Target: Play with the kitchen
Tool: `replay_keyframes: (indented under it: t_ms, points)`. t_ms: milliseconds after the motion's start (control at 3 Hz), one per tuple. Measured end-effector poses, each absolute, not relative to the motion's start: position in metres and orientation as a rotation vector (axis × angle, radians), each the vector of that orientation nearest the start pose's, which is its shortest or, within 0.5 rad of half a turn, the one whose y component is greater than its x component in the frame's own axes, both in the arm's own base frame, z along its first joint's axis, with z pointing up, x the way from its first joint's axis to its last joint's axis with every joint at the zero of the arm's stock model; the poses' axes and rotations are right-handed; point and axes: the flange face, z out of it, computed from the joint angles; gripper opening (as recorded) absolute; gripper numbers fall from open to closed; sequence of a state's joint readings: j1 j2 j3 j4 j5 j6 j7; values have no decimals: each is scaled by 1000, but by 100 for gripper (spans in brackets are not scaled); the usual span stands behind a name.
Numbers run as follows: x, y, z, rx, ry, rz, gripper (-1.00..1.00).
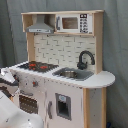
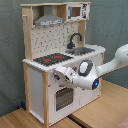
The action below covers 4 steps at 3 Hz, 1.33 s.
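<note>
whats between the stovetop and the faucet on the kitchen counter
The sink basin lies between the stovetop and the black faucet, nothing else; both exterior views show it.
</note>
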<state>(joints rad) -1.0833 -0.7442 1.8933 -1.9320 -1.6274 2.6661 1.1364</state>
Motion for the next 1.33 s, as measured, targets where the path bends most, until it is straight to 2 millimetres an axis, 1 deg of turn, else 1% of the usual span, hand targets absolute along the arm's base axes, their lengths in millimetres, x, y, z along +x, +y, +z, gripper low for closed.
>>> replay_keyframes:
  t_ms: [333, 667, 1000, 1333]
  points:
    - [351, 526, 341, 1441, 1299, 1455, -100]
    - [350, 527, 341, 1442, 1303, 1456, 100]
    - [340, 535, 339, 1441, 1333, 1466, 100]
    - [304, 560, 333, 1375, 1367, 1541, 100]
